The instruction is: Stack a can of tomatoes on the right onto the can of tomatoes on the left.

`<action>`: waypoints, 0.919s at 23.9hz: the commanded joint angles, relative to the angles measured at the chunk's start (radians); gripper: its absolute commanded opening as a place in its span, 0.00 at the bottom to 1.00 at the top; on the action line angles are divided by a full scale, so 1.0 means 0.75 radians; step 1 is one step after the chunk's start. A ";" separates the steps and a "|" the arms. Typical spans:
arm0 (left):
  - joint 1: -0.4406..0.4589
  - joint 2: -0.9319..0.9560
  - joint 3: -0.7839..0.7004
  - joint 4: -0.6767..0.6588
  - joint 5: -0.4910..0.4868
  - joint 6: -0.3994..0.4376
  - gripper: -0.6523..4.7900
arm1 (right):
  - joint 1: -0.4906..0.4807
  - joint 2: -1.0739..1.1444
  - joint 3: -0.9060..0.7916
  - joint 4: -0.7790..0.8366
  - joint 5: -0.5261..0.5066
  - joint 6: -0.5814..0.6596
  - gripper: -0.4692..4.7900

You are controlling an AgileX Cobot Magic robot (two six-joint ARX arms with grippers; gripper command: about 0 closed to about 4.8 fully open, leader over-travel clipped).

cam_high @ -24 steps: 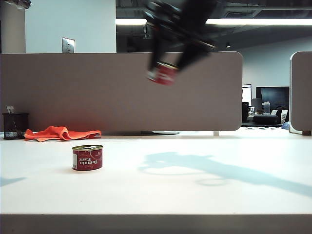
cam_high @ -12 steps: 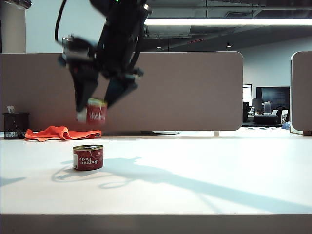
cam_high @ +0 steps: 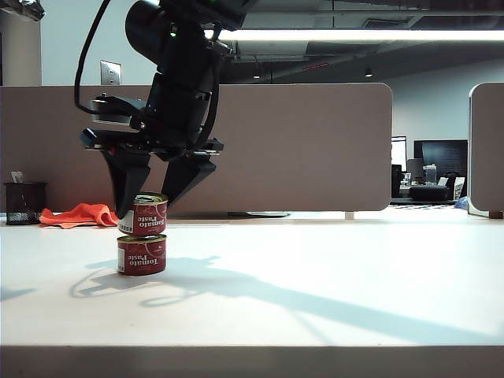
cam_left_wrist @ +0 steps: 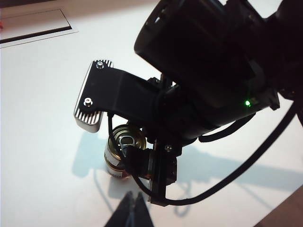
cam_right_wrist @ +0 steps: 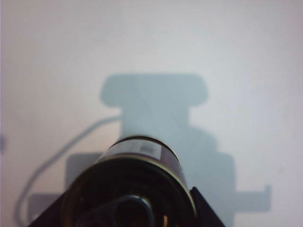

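Observation:
Two red "Tomato Paste" cans stand one above the other at the table's left. The lower can (cam_high: 142, 254) rests on the table. The upper can (cam_high: 143, 215) sits aligned on its top, with my right gripper (cam_high: 146, 209), reaching across from above, shut on it. In the right wrist view the held can (cam_right_wrist: 142, 152) fills the space between the right gripper (cam_right_wrist: 128, 213) fingers, hiding the lower one. The left wrist view looks down on the can stack (cam_left_wrist: 124, 150) under the right arm. My left gripper (cam_left_wrist: 133, 199) hovers nearby, shut and empty.
An orange cloth (cam_high: 90, 214) and a black mesh cup (cam_high: 24, 203) lie at the back left by the grey partition (cam_high: 299, 142). A recessed slot (cam_left_wrist: 38, 26) sits in the white tabletop. The right arm's cable (cam_left_wrist: 246, 165) hangs over the table.
The right arm swung from high at the middle down and left with its can, bringing it onto the top of the left can. The lower can stayed put.

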 commanded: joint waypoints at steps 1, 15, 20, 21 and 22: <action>-0.001 -0.003 0.011 0.012 -0.003 0.002 0.11 | 0.002 -0.004 0.010 0.034 0.000 -0.007 0.59; -0.001 -0.003 0.011 0.012 -0.003 0.002 0.11 | -0.006 -0.014 0.011 0.046 -0.001 0.003 0.79; -0.001 -0.011 0.011 0.031 -0.013 0.002 0.11 | -0.062 -0.277 0.011 -0.035 0.134 0.003 0.76; -0.001 -0.017 0.011 0.035 -0.035 0.002 0.11 | -0.080 -0.343 0.011 -0.056 0.154 0.004 0.68; -0.001 -0.029 0.011 0.035 -0.079 0.003 0.11 | -0.108 -0.433 0.011 -0.093 0.151 0.010 0.51</action>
